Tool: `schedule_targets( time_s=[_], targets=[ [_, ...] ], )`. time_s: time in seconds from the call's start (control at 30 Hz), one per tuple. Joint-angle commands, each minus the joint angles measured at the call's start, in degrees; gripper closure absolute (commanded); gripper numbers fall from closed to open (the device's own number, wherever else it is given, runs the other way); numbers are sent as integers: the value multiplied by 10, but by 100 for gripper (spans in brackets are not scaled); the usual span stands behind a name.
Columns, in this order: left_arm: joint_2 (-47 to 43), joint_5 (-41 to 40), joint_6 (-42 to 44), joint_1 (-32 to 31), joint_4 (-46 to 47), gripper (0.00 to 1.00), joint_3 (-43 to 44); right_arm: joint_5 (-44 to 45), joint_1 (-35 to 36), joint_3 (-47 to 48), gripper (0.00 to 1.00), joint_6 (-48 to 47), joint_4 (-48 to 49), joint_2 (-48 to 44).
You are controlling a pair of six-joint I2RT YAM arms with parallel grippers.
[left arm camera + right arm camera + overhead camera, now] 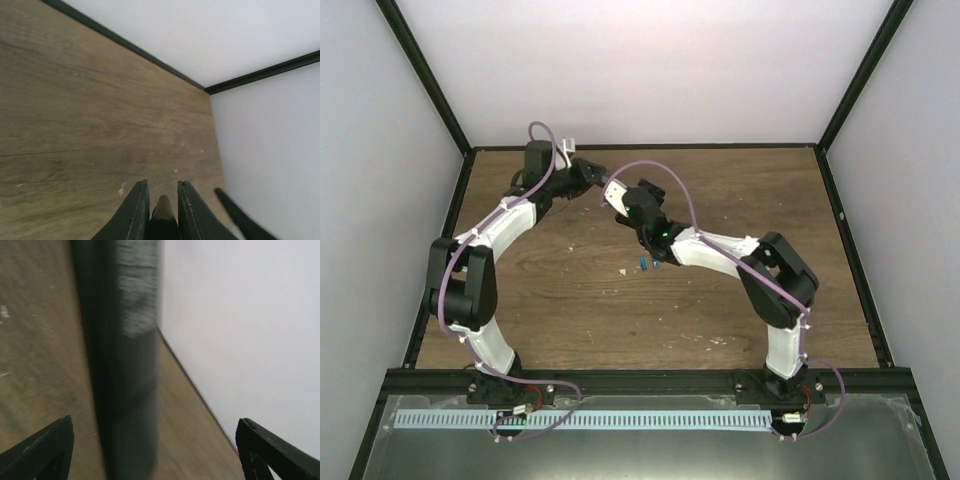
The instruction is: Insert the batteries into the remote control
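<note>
black remote control (125, 365): slim bar, blurred in the right wrist view, over the far middle of the surface (740, 200), between the two grippers. left gripper (162, 192): jaws clenched on the remote control's dark end. right gripper (155, 452): jaws released and spread wide, with the bar between them touching neither. blue batteries (648, 264): two, side by side on the brown wood, below the right wrist, apart from the remote control. white speck (623, 269): just beside them.

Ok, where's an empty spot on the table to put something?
Bare wood: the far right corner of the table, and the near strip between left arm and right arm. Crowded: the middle, with batteries, left hand, right hand.
</note>
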Motion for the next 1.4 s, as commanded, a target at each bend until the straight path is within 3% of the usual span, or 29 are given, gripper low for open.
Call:
schedule_targets(
  time_s=[0.0,0.33,0.5,0.63,0.7,0.87,0.97,1.17,1.37],
  targets=[
    [-30,30,85,30,19,100,-48,-122,-14,-29,17,118,-89,-84],
    [-74,104,201,72,-62,100,-71,-263,-37,-131,15,269,-256,-221],
    [-97,162,230,73,-116,100,-100,-338,-50,-160,27,356,-329,-261],
    [-136,207,219,72,-114,100,-156,-412,-51,-200,37,369,-327,-308],
    [-162,216,217,72,-115,100,-182,-467,-50,-240,35,349,-301,-347],
    [-217,234,224,60,-120,100,-218,-560,-51,-333,16,291,-231,-438],
    [-231,239,230,39,-133,100,-219,-585,-49,-323,14,289,-234,-435],
    [-225,233,231,-8,-140,100,-218,-573,-43,-306,11,274,-249,-405],
    [-227,235,223,-13,-114,100,-223,-541,-24,-311,11,268,-218,-407]
  ],
)
